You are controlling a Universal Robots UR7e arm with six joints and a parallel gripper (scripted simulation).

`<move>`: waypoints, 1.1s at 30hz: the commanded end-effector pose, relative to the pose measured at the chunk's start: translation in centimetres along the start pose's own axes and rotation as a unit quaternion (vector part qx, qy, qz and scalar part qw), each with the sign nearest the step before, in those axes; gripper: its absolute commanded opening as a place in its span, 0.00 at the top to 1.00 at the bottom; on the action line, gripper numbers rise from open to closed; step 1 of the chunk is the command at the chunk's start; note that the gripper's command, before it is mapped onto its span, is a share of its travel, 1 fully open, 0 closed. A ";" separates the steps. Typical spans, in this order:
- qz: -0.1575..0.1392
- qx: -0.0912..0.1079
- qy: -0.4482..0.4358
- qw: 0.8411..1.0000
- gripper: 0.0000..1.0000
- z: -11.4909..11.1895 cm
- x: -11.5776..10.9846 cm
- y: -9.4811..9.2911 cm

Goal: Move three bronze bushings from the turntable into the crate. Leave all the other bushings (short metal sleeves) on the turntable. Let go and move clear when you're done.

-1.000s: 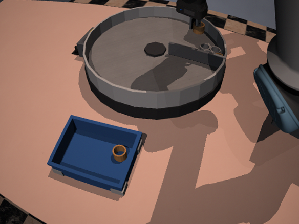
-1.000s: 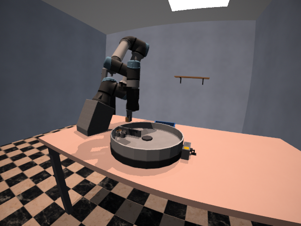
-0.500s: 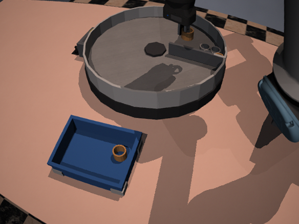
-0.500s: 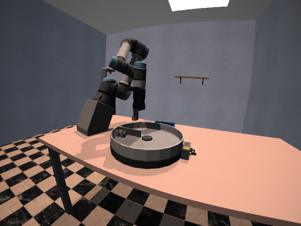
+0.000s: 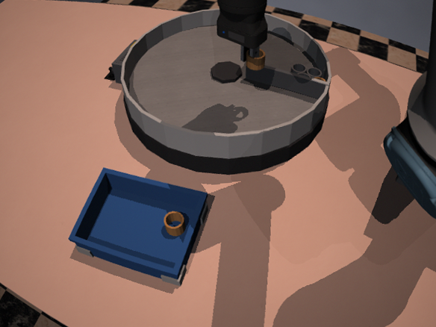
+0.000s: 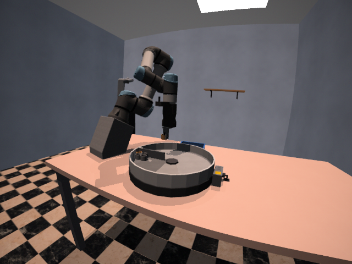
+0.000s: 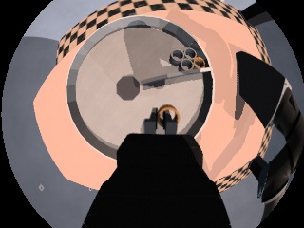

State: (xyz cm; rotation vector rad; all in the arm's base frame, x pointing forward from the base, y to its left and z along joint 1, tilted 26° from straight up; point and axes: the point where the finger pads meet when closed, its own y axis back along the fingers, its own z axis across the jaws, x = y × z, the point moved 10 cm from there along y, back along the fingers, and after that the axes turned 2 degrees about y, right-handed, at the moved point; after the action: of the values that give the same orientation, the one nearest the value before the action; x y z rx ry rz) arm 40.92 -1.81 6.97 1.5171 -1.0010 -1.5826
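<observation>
Bronze bushing [image 5: 255, 60] [image 6: 163, 136] [image 7: 177, 117], clamped by its wall in the hand [image 5: 250, 55] [image 6: 165, 137] [image 7: 160, 114], raised above the turntable [image 5: 234, 145] [image 6: 171, 180] [image 7: 102, 102]; crate [image 5: 140, 268] [image 6: 193, 143] seemingly off sideways and below, beyond the turntable's rim.

Arm [image 5: 431, 34] [image 6: 147, 59] [image 7: 280, 161]: tubes finished in light grey and near-black, joints capped in rounded blue-grey. Gripper [image 5: 248, 55] [image 6: 165, 133] [image 7: 160, 114]: blocky black body, marked with a small blue dot; slim dark fingers fitted. Base seated on a grey slanted block [image 6: 109, 137].
</observation>
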 end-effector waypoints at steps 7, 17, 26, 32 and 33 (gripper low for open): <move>0.002 0.000 -0.001 1.000 1.00 -0.5 -1.9 0.1; 0.002 0.000 -0.001 1.000 1.00 -1.7 -7.4 0.1; 0.002 0.000 -0.001 1.000 1.00 -1.7 -7.4 0.1; 0.002 0.000 -0.001 1.000 1.00 -2.9 -13.0 0.1; 0.002 0.000 -0.001 1.000 1.00 -2.9 -13.0 0.1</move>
State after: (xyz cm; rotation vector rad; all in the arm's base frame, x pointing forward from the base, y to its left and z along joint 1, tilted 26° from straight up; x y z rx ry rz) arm 43.71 7.33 11.59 1.5167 -1.0008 -1.5825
